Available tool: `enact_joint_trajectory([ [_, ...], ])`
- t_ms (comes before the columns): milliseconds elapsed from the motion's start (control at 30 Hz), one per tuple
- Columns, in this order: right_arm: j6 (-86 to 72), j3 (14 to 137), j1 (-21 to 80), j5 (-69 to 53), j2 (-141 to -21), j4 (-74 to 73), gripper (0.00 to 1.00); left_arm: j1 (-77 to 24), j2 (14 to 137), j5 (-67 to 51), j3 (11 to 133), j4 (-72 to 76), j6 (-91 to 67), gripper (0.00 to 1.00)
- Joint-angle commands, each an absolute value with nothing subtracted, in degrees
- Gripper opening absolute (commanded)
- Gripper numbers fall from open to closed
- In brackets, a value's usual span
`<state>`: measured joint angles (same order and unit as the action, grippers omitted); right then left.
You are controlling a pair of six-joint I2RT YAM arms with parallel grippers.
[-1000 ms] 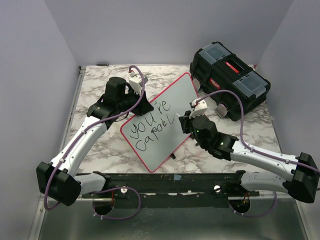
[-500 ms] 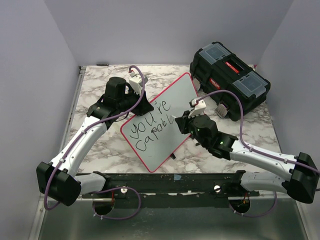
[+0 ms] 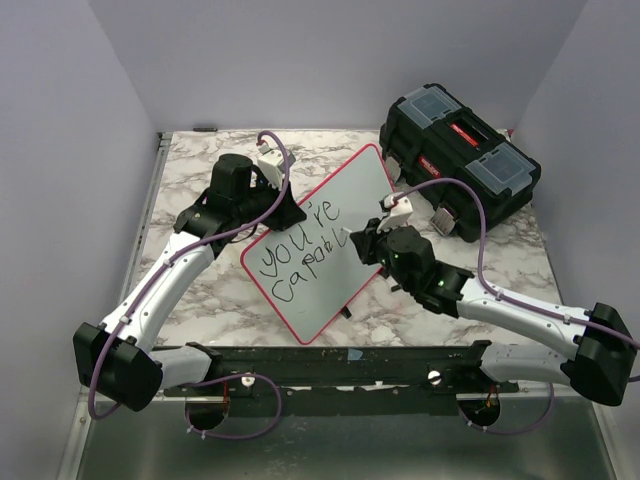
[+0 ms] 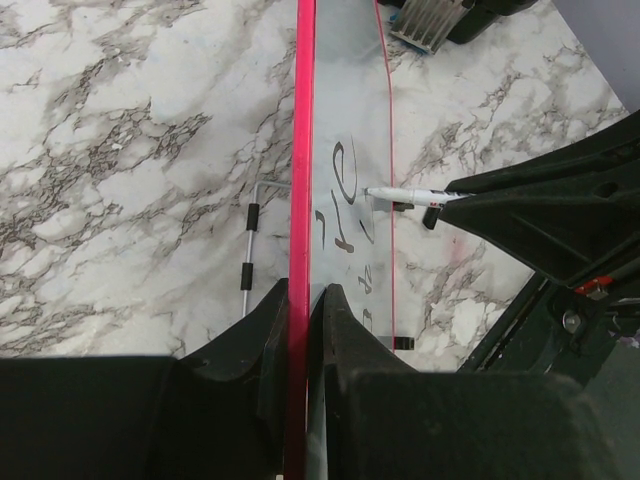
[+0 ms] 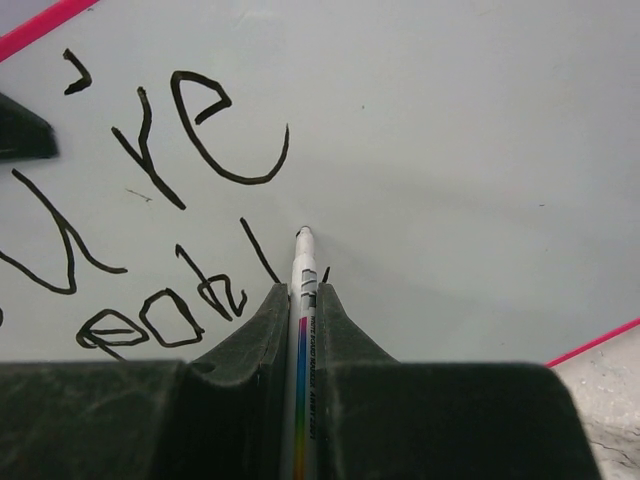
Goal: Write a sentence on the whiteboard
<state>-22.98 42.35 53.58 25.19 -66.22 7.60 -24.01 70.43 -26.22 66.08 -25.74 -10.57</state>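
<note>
The whiteboard [image 3: 350, 195] stands tilted on the marble table, pink-rimmed, with the sentence [image 3: 298, 250] reading "you're" over "capabl" in black. My left gripper [image 3: 288, 213] is shut on the board's upper left rim; in the left wrist view both fingers pinch the pink edge [image 4: 300, 300]. Across the board, my right gripper [image 3: 362, 243] is shut on a white marker [image 5: 303, 275]. The marker's tip [image 5: 304, 235] rests on the board [image 5: 450, 150] just right of the "l", beside a short fresh stroke [image 5: 326, 273]. That marker [image 4: 400, 194] also shows in the left wrist view.
A black toolbox [image 3: 460, 160] sits at the back right, close behind the board's far corner. A thin wire stand [image 4: 248, 255] lies on the marble table [image 3: 190, 165] behind the board. A black rail [image 3: 330, 362] runs along the near edge.
My right gripper has shifted slightly left with the marker against the board. The left gripper and the board have held still.
</note>
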Motion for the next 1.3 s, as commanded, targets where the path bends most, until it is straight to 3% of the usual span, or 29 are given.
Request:
enact_joint_trajectory([
  [0, -24.06, 41.25, 52.06, 25.84, -67.46, 7.77, 0.01, -25.31, 71.72, -23.82, 64.68, -31.37, -4.4, 0.0],
  [667, -22.85, 45.67, 51.51, 22.2, -68.76, 7.05, 0.01, -25.4, 72.0, -23.94, 64.78, -31.42, -4.4, 0.0],
  [1267, -22.04, 41.31, 51.62, 13.01, -67.27, 8.93, 0.01, -25.49, 72.24, -24.02, 64.98, -31.44, -4.42, 0.0],
])
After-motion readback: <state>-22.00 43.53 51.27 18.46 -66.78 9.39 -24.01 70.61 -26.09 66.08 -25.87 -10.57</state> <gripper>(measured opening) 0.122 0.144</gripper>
